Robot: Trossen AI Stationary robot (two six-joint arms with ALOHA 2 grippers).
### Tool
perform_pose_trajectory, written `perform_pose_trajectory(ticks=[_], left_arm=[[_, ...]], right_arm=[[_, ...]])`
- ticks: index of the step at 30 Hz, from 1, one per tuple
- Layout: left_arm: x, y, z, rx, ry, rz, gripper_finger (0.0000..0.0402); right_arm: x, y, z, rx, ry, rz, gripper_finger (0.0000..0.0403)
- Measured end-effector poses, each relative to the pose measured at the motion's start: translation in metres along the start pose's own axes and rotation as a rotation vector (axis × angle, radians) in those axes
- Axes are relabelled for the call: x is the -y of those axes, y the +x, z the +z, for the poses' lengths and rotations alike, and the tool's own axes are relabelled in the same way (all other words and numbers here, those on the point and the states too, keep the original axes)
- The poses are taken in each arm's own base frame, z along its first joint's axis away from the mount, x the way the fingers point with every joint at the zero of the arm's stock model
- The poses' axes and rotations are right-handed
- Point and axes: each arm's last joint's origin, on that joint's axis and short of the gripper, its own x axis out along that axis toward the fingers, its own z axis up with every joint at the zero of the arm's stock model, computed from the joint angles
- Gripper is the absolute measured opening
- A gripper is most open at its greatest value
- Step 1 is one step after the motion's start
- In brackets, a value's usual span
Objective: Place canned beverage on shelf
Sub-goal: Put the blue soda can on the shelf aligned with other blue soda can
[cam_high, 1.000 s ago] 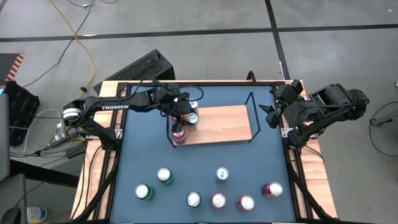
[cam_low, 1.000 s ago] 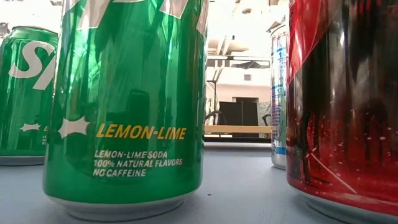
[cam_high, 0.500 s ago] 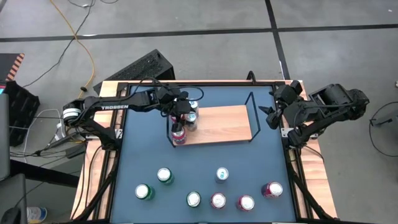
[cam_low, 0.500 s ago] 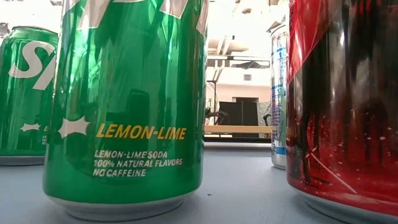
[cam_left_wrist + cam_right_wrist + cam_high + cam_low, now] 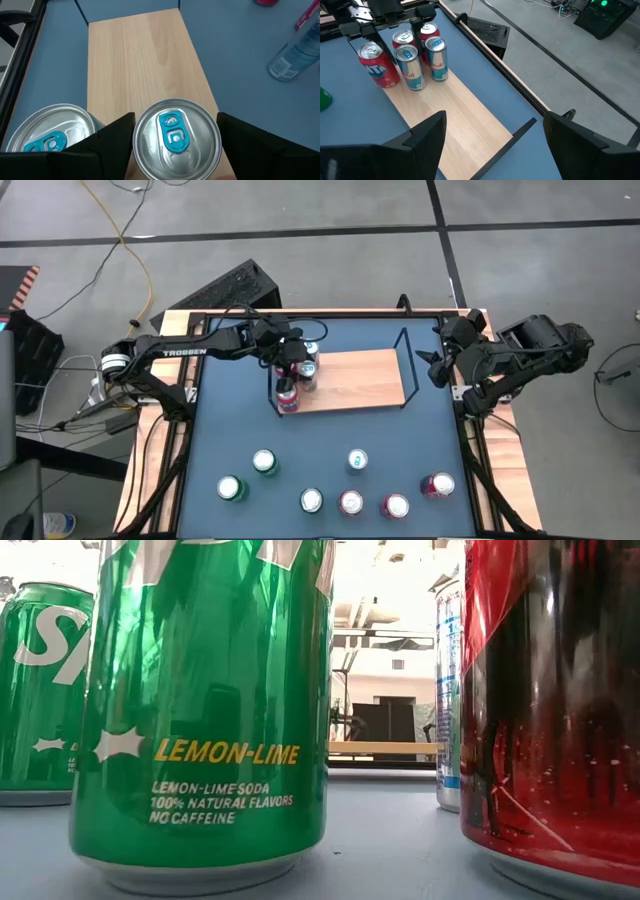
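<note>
Dark-blue worktop (image 5: 330, 450) framed by a wooden border, seen from above, with both arms reaching in from its far corners. The shelf (image 5: 355, 378), a light-wood board with black wire end frames, lies near the far edge of the worktop; its right half is bare. Left arm (image 5: 190, 348) extends from the far left corner to the shelf's left end, where the left gripper (image 5: 296, 360) stands over a cluster of five cans. In the left wrist view its fingers (image 5: 107, 137) are spread to either side of a silver-topped can (image 5: 176, 137) with a blue tab, which stands upright on the board; no gap shows on either side. A second blue-tabbed can (image 5: 47, 137) stands just beside it. The right wrist view shows the cluster as two slim blue-and-silver cans and three red cans (image 5: 379, 64), all upright. Right gripper (image 5: 436, 366) waits at the far right edge of the worktop, beside the shelf's right frame, fingers wide apart and empty. Seven loose cans stand along the near edge, among them a green can (image 5: 264, 462) and a red one (image 5: 438, 485).
</note>
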Motion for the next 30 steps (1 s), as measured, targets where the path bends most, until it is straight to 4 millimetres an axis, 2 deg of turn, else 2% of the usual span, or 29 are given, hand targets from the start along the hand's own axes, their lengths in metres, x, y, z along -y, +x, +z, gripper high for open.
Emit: perform_pose_trajectory(ticks=[12,22,30], left_arm=[[0.0001,0.0002,-0.0001,0.000,-0.041,-0.002,0.0267],[0.0007,0.0007,-0.0007,-0.013,-0.077,0.023,0.0325],[0.0021,0.0013,-0.0002,-0.018,-0.069,0.043,0.0330]], right_arm=[[0.0002,-0.0001,0.0000,0.000,0.001,0.000,0.0318],[0.0001,0.0000,-0.0001,-0.001,0.001,0.001,0.0318],[0.0000,-0.0001,-0.0001,-0.003,0.001,0.003,0.0318]])
